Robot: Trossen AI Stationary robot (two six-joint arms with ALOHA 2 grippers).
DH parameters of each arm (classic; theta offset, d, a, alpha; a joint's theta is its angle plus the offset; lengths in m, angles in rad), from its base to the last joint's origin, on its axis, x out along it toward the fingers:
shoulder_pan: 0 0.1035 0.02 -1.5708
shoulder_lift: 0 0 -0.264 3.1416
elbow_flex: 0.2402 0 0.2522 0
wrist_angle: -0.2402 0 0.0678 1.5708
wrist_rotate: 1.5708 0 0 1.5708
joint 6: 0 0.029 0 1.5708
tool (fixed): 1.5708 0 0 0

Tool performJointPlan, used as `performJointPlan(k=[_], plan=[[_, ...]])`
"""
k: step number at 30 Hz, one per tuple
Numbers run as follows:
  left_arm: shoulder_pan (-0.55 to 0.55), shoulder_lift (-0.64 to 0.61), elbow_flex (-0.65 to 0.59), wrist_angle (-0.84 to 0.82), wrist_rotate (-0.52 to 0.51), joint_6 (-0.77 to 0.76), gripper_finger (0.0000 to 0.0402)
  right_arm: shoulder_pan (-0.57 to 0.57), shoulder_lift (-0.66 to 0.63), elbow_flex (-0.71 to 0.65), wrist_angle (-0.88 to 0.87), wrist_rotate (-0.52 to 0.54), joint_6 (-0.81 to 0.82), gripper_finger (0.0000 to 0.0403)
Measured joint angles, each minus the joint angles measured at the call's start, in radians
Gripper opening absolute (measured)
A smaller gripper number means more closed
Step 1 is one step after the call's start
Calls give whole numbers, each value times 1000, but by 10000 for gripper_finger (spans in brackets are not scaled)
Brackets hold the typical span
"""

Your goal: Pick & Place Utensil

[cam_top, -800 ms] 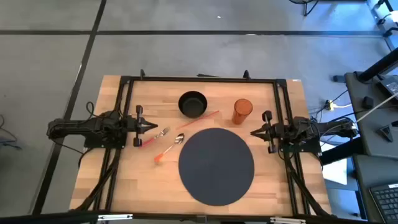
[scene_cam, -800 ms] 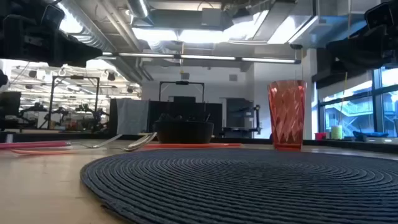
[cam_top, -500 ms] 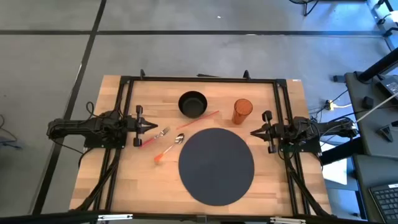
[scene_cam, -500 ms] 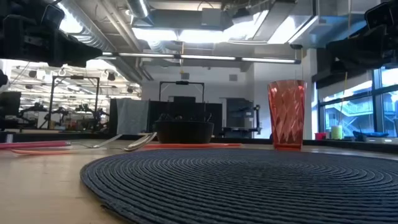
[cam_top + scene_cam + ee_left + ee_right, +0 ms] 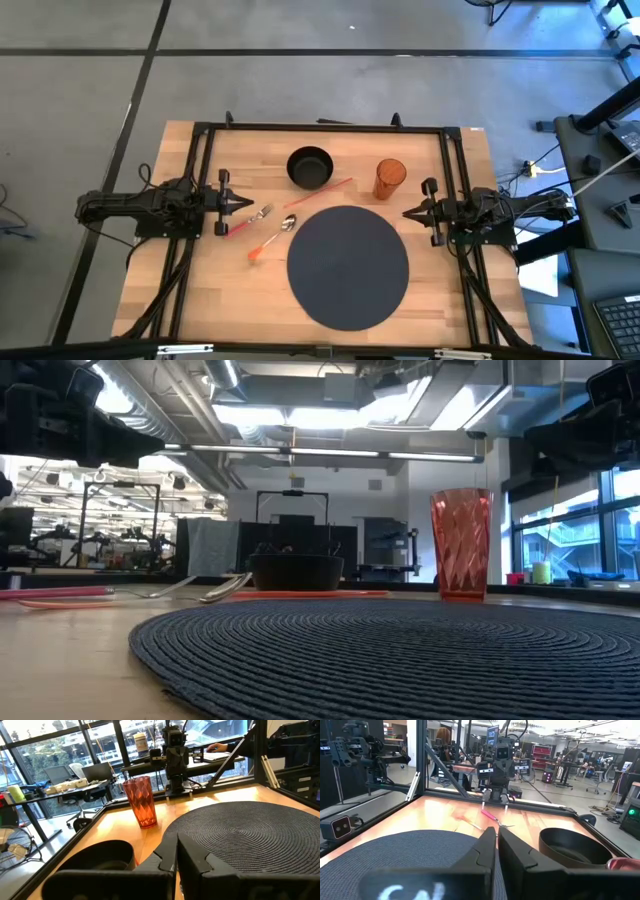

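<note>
From above, the left gripper (image 5: 243, 203) sits closed and empty at the left edge of the wooden table (image 5: 230, 290). Just in front of its tips lie a pink-handled fork (image 5: 250, 219) and, a little farther toward the centre, a spoon (image 5: 272, 238) with an orange handle. The right gripper (image 5: 408, 212) is closed and empty at the right edge, its tips near the rim of the round dark placemat (image 5: 348, 266). A black bowl (image 5: 309, 167) and an orange cup (image 5: 389, 178) stand beyond the mat, an orange straw (image 5: 322, 191) between bowl and mat.

At table height, the cup (image 5: 461, 544) and bowl (image 5: 295, 571) stand behind the mat (image 5: 400, 655).

The left wrist sees its fingers (image 5: 167, 861) pressed together, bowl (image 5: 95, 860) beside them.

The right wrist sees its closed fingers (image 5: 490, 852) over the mat, the fork (image 5: 492, 818) lying far ahead by the other arm
</note>
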Motion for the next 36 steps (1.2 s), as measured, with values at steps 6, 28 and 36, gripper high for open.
performJointPlan(k=[6, 28, 36], plan=[[0, 0, 0, 0, 0, 0, 4, 0, 0, 0, 0, 0, 0, 22], [0, 0, 0, 0, 0, 0, 4, 0, 0, 0, 0, 0, 0, 22], [0, 0, 0, 0, 0, 0, 4, 0, 0, 0, 0, 0, 0, 22]])
